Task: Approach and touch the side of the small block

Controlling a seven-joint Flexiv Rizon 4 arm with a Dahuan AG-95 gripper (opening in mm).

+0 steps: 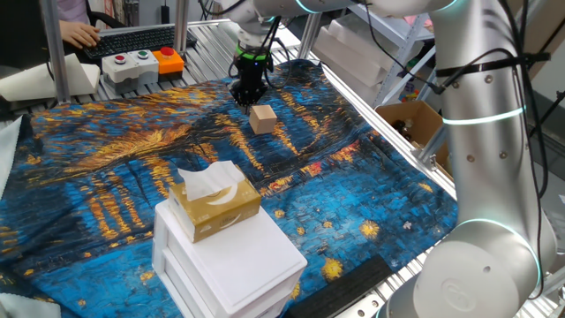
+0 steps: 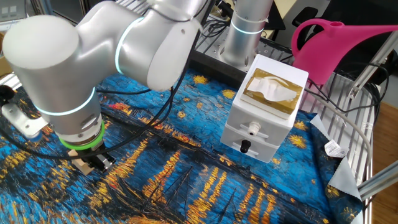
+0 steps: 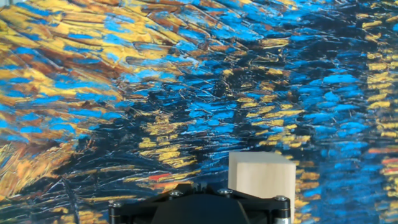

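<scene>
On the painted cloth (image 1: 115, 168), the gripper (image 1: 248, 94) hovers just beside the small block (image 1: 262, 118).
</scene>
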